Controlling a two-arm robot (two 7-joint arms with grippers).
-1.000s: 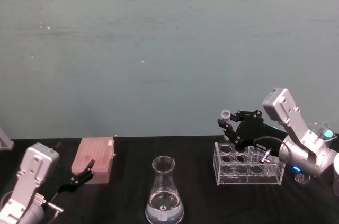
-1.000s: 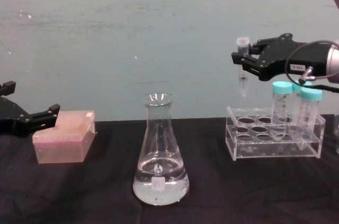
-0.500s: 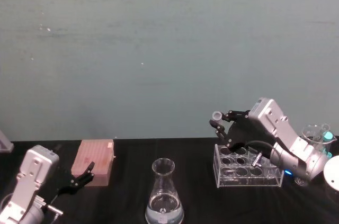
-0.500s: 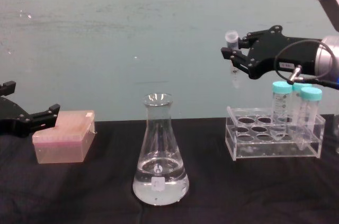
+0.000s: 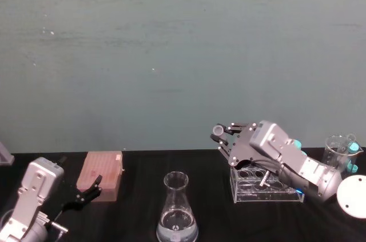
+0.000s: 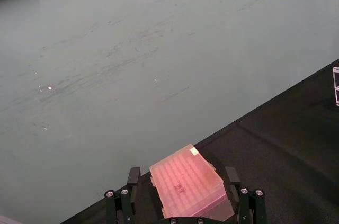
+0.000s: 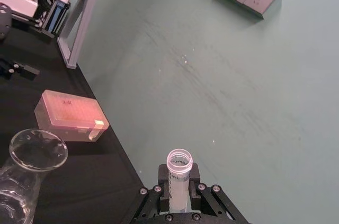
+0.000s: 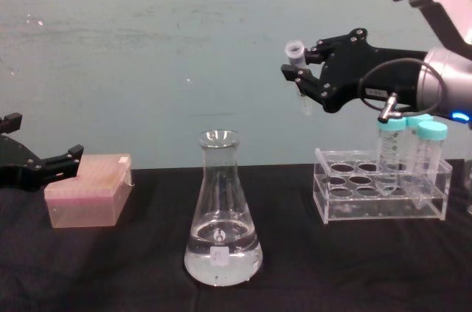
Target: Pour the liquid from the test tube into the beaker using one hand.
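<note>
The test tube (image 8: 301, 80), slim and clear with a whitish rim, stands nearly upright in my right gripper (image 8: 300, 70), which is shut on it. It hangs above and to the right of the beaker (image 8: 222, 216), a clear conical flask with a little clear liquid (image 8: 221, 257) in its base. In the head view the tube (image 5: 218, 131) and gripper (image 5: 223, 141) are up and right of the flask (image 5: 177, 210). The right wrist view shows the tube (image 7: 179, 173) and the flask's rim (image 7: 38, 149). Liquid inside the tube is too faint to see. My left gripper (image 8: 40, 141) rests open at the far left.
A clear acrylic rack (image 8: 380, 198) with teal-capped tubes (image 8: 392, 146) stands on the black table at the right, below my right arm. A pink tip box (image 8: 88, 190) sits at the left, beside the left gripper (image 5: 91, 189). A small glass beaker (image 5: 337, 147) stands far right.
My right gripper has carried the test tube leftward and a little upward, away from the rack and toward the flask. The left arm has not moved.
</note>
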